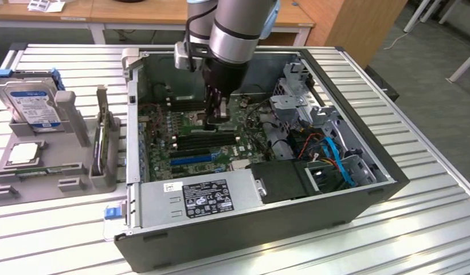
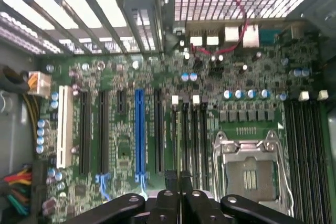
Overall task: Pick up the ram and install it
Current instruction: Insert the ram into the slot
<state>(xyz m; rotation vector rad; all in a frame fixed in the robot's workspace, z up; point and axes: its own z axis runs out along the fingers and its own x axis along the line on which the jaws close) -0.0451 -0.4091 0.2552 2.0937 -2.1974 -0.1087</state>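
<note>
Arm's reaching down into the open PC case [image 1: 243,229], gripper [image 1: 218,119] hanging right over the motherboard [image 1: 219,153], close to the black memory slots [image 1: 204,139]. From the wrist cam the fingers [image 2: 169,179] look pressed together just above those slots [image 2: 190,140], can't tell if the ram's pinched between them. What looks like the ram [image 1: 45,170], a thin stick, is right at the fingers; another piece, a long green stick, lies in the grey parts tray [image 1: 36,140] at the exterior view's left, below the blue-label hard drive [image 1: 32,103], well apart from the gripper
</note>
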